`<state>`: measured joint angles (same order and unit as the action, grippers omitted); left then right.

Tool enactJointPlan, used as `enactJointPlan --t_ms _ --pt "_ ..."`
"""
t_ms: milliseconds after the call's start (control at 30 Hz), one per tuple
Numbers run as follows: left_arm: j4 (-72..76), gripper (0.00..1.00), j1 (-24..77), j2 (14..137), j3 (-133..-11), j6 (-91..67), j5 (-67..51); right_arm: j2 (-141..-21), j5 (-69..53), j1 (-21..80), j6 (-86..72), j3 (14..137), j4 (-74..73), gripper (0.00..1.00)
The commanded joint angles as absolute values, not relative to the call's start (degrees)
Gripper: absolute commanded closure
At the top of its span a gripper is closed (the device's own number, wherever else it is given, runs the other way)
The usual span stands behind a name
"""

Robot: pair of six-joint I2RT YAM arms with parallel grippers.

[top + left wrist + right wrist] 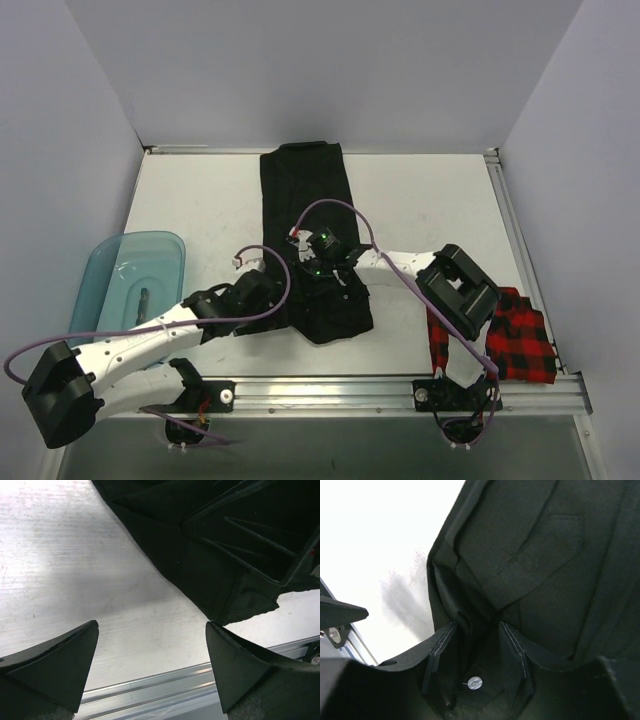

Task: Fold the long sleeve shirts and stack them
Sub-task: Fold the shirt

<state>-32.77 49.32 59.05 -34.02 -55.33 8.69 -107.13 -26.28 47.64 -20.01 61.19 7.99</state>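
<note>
The black shirt (305, 190) lies long in the middle of the table (200, 200); the right gripper (476, 635) is down on its near half, jaws partly spread, with cloth and a white button (474, 682) showing in the gap, nothing pinched; the left gripper (150, 627) is just beside the shirt's left edge, jaws wide apart and empty; the red-and-black checked shirt (515, 340) lies well to the right of the black one; the teal tub (150, 260) is well to its left.

Left hand (151, 626) jaws spread wide; right hand (477, 625) jaws narrowly parted.
</note>
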Motion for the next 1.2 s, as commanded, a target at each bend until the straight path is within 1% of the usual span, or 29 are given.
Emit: enactJointPlan --t_ms 0,333,567,700,933,1067,1167 --pt "-30.15 0.02 50.62 60.38 -37.96 -56.25 11.60 -104.06 -28.65 46.32 -22.15 60.56 9.75 0.61" --pt "-30.15 0.03 53.08 65.30 -41.92 -56.34 13.80 -103.45 -33.14 43.51 -27.07 57.13 16.08 0.61" --pt "-29.71 0.03 54.93 72.23 -46.31 -55.55 15.29 -103.27 -33.66 42.19 -28.39 56.43 16.70 0.61" --pt "-29.79 0.03 55.72 76.02 -48.16 -55.46 16.08 -103.01 -35.24 41.75 -29.79 55.72 18.45 0.52" --pt "-30.76 0.03 56.34 79.97 -50.27 -57.04 19.60 -103.88 -35.68 41.75 -30.59 55.20 19.95 0.49" --pt "-35.67 0.02 56.95 79.29 -49.40 -59.85 21.26 -103.97 -34.90 41.84 -30.33 55.11 19.60 0.49" --pt "-37.09 0.03 57.13 75.33 -44.75 -64.06 21.88 -103.62 -33.75 41.75 -29.01 55.11 17.94 0.49"
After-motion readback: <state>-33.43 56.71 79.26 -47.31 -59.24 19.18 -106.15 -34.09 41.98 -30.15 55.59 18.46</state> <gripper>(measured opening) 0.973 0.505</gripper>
